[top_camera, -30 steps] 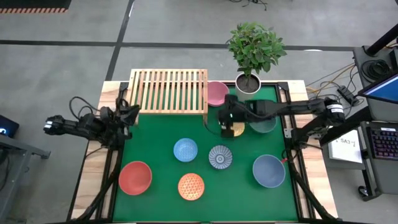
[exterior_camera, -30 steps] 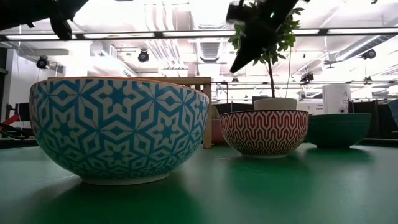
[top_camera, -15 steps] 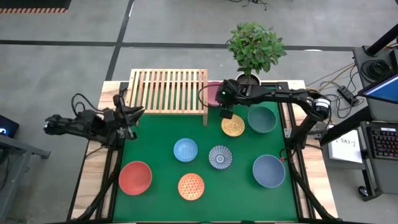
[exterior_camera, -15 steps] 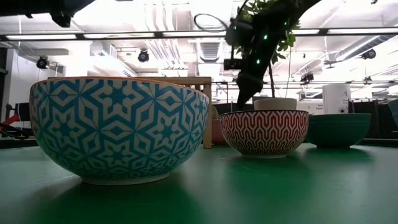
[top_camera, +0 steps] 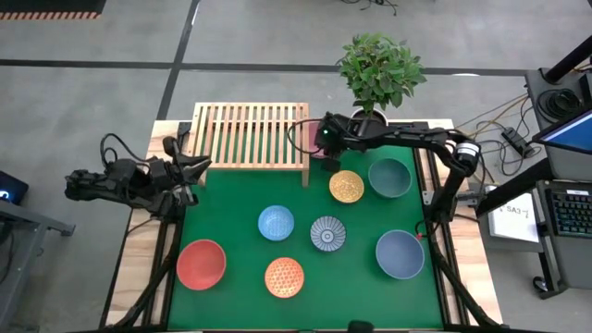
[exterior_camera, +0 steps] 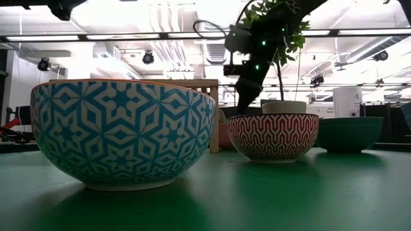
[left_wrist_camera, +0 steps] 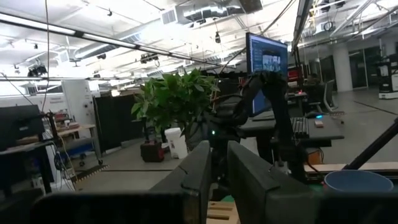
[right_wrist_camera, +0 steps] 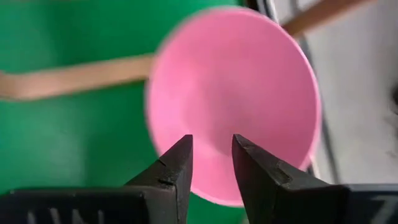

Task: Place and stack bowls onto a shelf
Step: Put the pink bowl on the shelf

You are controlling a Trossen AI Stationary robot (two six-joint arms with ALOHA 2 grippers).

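**A:** Start with the bowls. What do they look like, and where are they?

**B:** The pink bowl (right_wrist_camera: 233,106) is plain, smooth and round. It sits at the back of the green table (top_camera: 231,199), just beside the right end of the wooden shelf (top_camera: 250,136), and the right gripper (right_wrist_camera: 210,155) hangs directly over its hollow. From above it is mostly hidden under that arm.

**A:** And the others?

**B:** A yellow patterned bowl (top_camera: 347,186) and a dark teal bowl (top_camera: 390,177) stand side by side near the back right. A light blue bowl (top_camera: 276,223) and a blue-white patterned bowl (top_camera: 327,233) sit mid-table. Along the front are a red bowl (top_camera: 201,264), an orange patterned bowl (top_camera: 284,277) and a larger slate-blue bowl (top_camera: 400,253). All stand upright and apart from one another.

**A:** The shelf?

**B:** Light wood, parallel slats, at the back left of the table.

**A:** What about the pincers?

**B:** The right one's two dark fingers stand parted with a narrow gap, gripping nothing; pink shows between them. The left gripper (top_camera: 191,173) waits at the table's left edge, beside the shelf's left end, its fingers (left_wrist_camera: 245,174) close together with only a slim gap and nothing between them.

**A:** Anything else?

**B:** A potted plant (top_camera: 377,74) stands to the right of the pink bowl.
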